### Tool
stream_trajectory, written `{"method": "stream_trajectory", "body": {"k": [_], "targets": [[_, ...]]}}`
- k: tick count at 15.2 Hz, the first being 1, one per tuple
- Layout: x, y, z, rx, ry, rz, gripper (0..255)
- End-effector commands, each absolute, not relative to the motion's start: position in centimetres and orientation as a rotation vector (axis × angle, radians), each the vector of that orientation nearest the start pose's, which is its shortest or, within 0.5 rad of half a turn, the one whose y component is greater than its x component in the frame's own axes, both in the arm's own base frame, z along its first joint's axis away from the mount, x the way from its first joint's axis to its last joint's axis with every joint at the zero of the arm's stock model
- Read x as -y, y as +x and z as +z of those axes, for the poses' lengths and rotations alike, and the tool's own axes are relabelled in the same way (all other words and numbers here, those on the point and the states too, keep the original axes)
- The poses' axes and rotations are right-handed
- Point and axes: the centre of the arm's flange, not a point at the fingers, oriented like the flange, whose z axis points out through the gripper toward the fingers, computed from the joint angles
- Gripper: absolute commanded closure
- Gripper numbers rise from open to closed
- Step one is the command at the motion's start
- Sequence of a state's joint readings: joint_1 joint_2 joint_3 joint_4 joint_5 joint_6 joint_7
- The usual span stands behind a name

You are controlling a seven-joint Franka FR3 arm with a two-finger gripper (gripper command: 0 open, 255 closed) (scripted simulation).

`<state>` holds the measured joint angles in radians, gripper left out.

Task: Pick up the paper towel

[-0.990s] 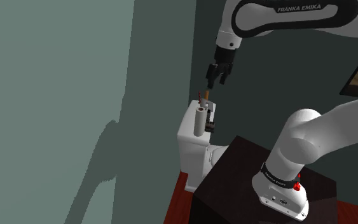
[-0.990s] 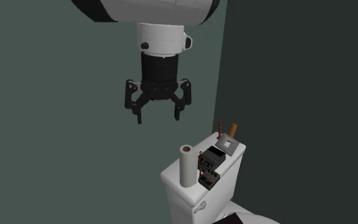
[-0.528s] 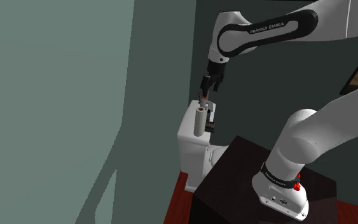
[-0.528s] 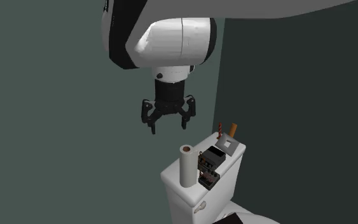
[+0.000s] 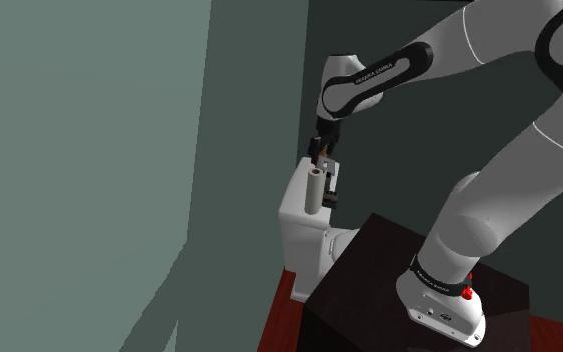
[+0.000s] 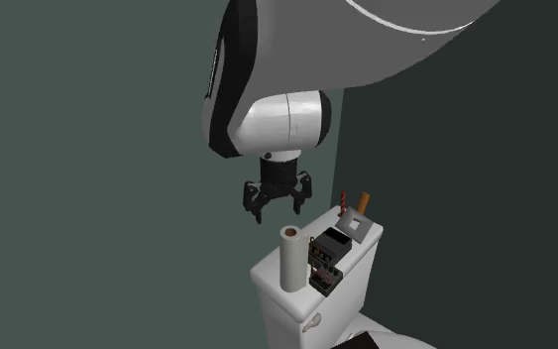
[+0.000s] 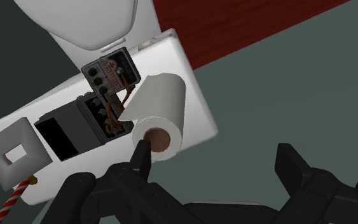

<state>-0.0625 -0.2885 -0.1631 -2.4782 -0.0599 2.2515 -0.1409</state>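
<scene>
item: paper towel (image 6: 290, 258), a white roll; I see a brown cardboard core at its top end in the wrist view (image 7: 161, 111)
pose: upright on one end; a slim white cylinder in my shoulder view (image 5: 312, 190)
state: outer sheet lifts off the roll on one side as a loose flap, on the side facing the dark rack (image 6: 326, 260)
location: on top of the white toilet tank (image 6: 286, 315), at the end of the lid toward the second exterior view's left, near the lid's edge
neighbour: just beside the dark rack; I can't tell whether they touch
hold: free; gripper (image 6: 278, 201) hangs above it with fingers apart, nothing clasping it
</scene>
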Motion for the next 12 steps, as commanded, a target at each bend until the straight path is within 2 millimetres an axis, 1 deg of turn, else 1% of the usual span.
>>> {"method": "stream_trajectory", "body": {"k": [1, 8, 9, 12], "targets": [[11.0, 44.5, 38.3, -0.052, -3.162, -0.091, 0], [14.8, 49.1, 31.5, -0.002, -3.197, -0.085, 0], [15.2, 49.5, 30.9, 0.003, -3.201, -0.085, 0], [15.2, 49.5, 29.3, 0.003, -3.201, -0.085, 0]]}}
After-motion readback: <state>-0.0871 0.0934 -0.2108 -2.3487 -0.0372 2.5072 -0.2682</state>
